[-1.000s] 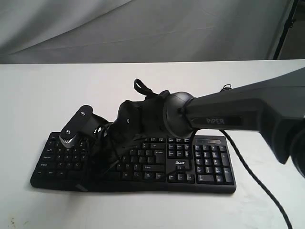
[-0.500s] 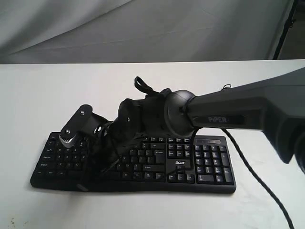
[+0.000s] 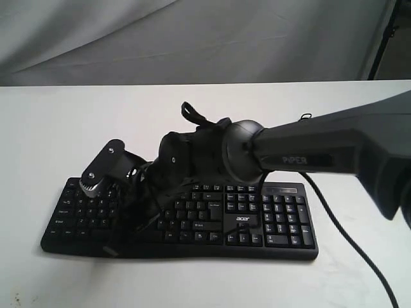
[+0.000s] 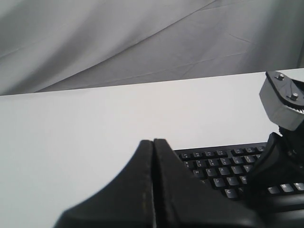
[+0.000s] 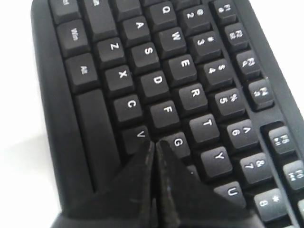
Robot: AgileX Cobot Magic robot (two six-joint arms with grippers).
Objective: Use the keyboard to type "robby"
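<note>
The keyboard (image 3: 270, 226) lay flat on the white table (image 3: 58, 128), on the near half and about the middle, with its long side running left to right and its number pad (image 3: 286, 224) at the right end. The white "acer" logo (image 3: 243, 219) was legible between the main keys and the number pad. A thin black cable (image 3: 340, 239) ran over the table from behind the keyboard's right part toward the near right edge. The right arm (image 3: 321, 154) reached in from the right and across the middle, low over the left half of the keyboard. The right gripper (image 5: 155, 144) had its two fingers pressed together with no gap and nothing between them; its tip stood over the V key (image 5: 140, 135) and the G key (image 5: 178, 142). Whether the tip touched a key could not be told. The left gripper (image 4: 153, 141) likewise had its fingers closed flat against each other and held nothing; it hung above bare table by the keyboard. A grey cloth (image 3: 192, 38) hung behind the table's far edge
</note>
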